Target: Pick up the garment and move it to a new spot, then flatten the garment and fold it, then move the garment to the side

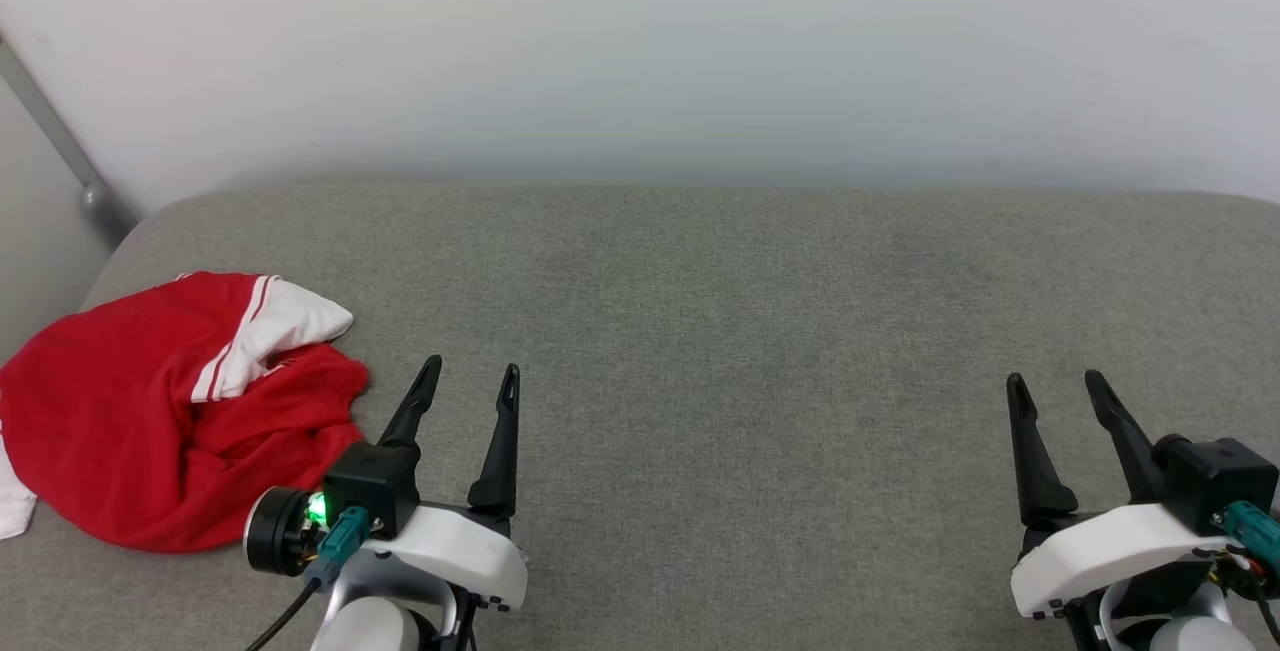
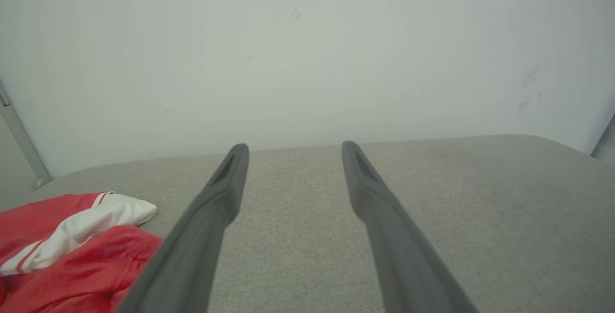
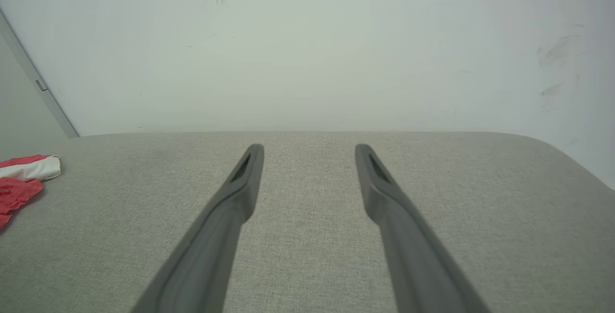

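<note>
My left gripper [image 1: 472,366] and right gripper [image 1: 1054,376] both stood wide, empty. The garment [image 1: 130,431] lay crumpled at the grey cushion's [image 1: 750,331] left edge, perhaps overhanging it; a shallow pinch on one layer could have dragged it off.

A crumpled red fabric T-shirt with white sleeves [image 1: 130,431] lies heaped at the far left end of a wide grey woven-fabric cushioned surface [image 1: 750,331], spilling to that surface's left rim. The robot's left gripper [image 1: 472,369], two long dark fingers, stands just right of the heap near the front edge, fingertips pointing toward the back and clear of the cloth; whether its wrist touches the cloth cannot be told. The right gripper [image 1: 1055,377] stands well apart at the front right, a broad stretch of the surface between the two. Behind the surface rises a plain pale wall [image 1: 640,51], with a slanted grey metal rail [image 1: 60,146] at its left end.
</note>
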